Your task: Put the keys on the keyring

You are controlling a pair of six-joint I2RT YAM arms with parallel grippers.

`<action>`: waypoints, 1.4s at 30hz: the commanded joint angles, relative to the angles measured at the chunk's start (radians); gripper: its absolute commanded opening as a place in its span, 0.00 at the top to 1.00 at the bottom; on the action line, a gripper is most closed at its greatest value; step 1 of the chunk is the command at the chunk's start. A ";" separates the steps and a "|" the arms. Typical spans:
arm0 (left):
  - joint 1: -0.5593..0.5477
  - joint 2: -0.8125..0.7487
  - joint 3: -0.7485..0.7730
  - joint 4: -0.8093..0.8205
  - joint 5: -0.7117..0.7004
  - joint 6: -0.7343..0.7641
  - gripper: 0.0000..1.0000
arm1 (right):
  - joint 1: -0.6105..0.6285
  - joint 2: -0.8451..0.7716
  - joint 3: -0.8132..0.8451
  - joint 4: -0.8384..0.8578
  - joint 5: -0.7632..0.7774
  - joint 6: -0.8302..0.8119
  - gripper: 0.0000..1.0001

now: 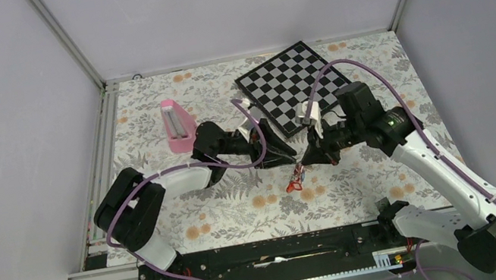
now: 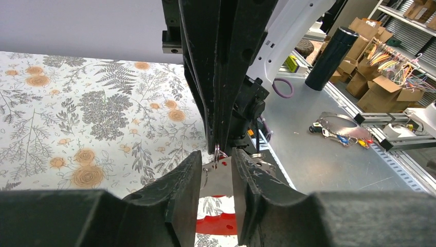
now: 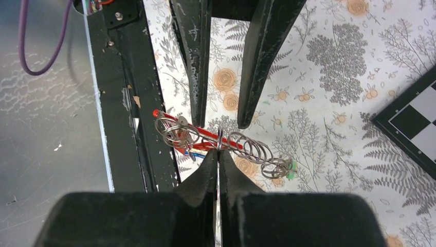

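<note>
We find the task in its threading stage. The right gripper (image 3: 218, 153) is clenched on a thin metal ring (image 3: 219, 140) standing up from the bundle. By it, the keyring (image 3: 203, 133) hangs clear above the table (image 1: 227, 213), between the two arms and near its middle.

The left gripper (image 2: 216, 177) stands released. Its fingers (image 2: 177, 190) are apart, with a flat metal key blade (image 2: 218, 180) in the gap, and we see no contact.

In our judgement, the next move calls for the left fingers to close on that blade or its ring. They would then work it along the red side while the right hand lets go. The parts are thin and crowded, so fine alignment is needed.

Count:
- Grippers: two.
- Keyring: one.
- Key tags in view: one red tag, one green tag (image 3: 292, 165) and one blue tag (image 3: 193, 154). Others may be hidden.
- Wire rings: many and overlapping, so we cannot count them.
- Other items: one pink block (image 1: 177, 125) and one chessboard (image 1: 293, 86), both well apart from the work.
</note>
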 commanded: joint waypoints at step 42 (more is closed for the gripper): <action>-0.049 0.072 0.121 -0.045 0.045 0.049 0.80 | 0.067 0.077 0.153 -0.159 0.113 -0.016 1.00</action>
